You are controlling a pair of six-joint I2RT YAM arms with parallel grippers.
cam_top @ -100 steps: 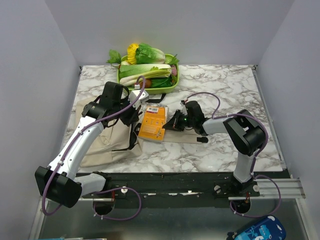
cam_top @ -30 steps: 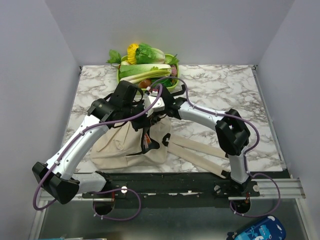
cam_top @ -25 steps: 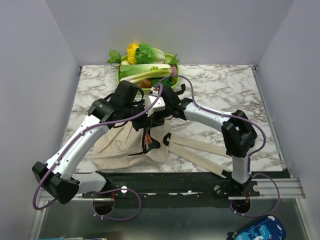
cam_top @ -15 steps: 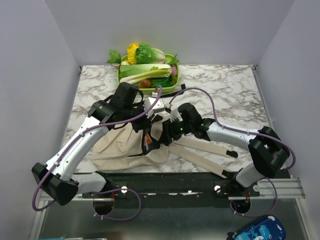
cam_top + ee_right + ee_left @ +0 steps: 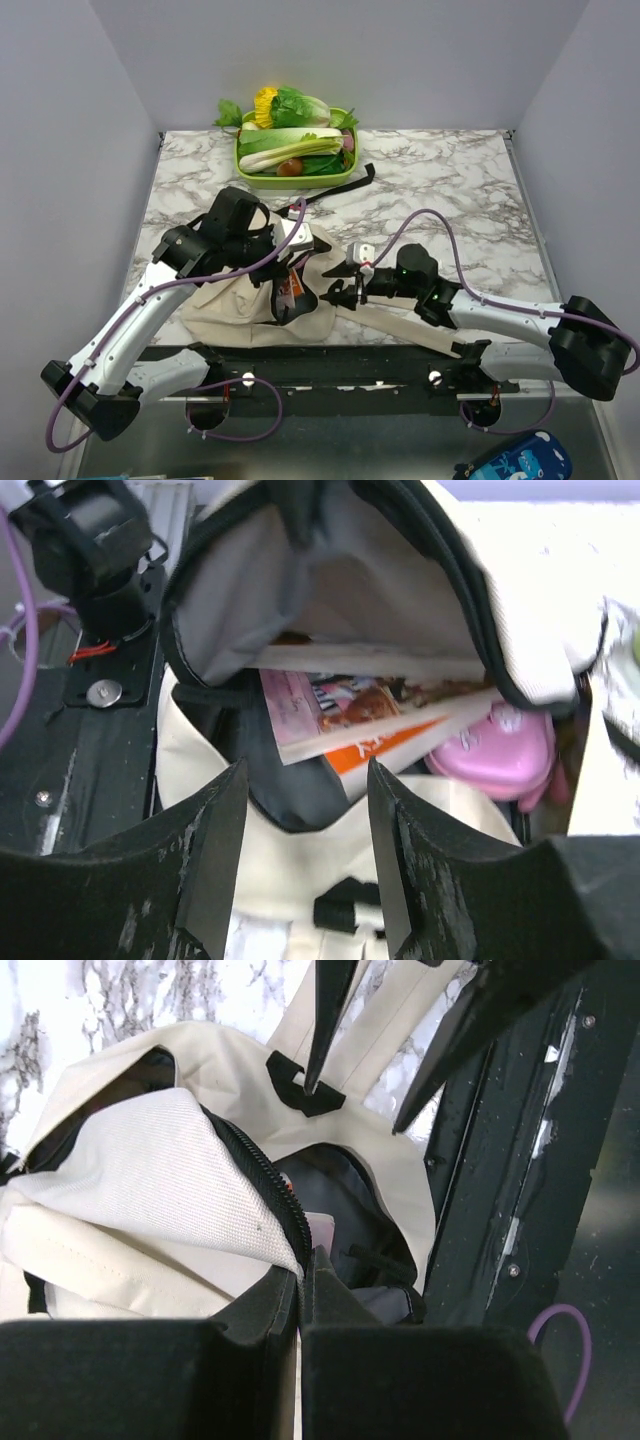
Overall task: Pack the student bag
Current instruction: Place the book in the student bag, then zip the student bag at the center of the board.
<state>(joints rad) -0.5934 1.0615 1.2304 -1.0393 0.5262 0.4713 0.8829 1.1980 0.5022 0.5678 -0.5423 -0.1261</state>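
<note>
**Student bag at the packing stage.** The student bag point(image 5: 225, 300), a beige canvas backpack, lies on the marble table point(image 5: 450, 190). Its mouth is open directly between the two sets of jaws.

- **Left gripper:** The left gripper point(image 5: 303, 1282) has its jaws pressed together on the zipped rim of the bag's mouth, pinching it beside the beige flap point(image 5: 150, 1170). The dark lining opens just beyond its tips.
- **Right gripper:** The right gripper point(image 5: 305, 770) faces the mouth from the opposite side. Its jaws are apart with nothing clamped, and its tips are just short of the opening.
- **Contents:** Through the gap between the right jaws, a book point(image 5: 370, 742) with an orange-and-pink cover is seen lying inside the bag. A pink pencil case point(image 5: 500, 755) sits beside the book, just outside that gap and beyond one jaw's tip.
- **Bag fittings:** Nearer than the gap, between the bases of these jaws, a black buckle point(image 5: 345, 912) sits on the bag's front. Wide beige straps point(image 5: 395, 318) trail from the bag along the table beneath the arm behind the right jaws.
- **Surroundings:** Well beyond both sets of jaws, at the far edge of the table, stands a green tray point(image 5: 300, 182) of vegetables point(image 5: 290, 140).
</note>
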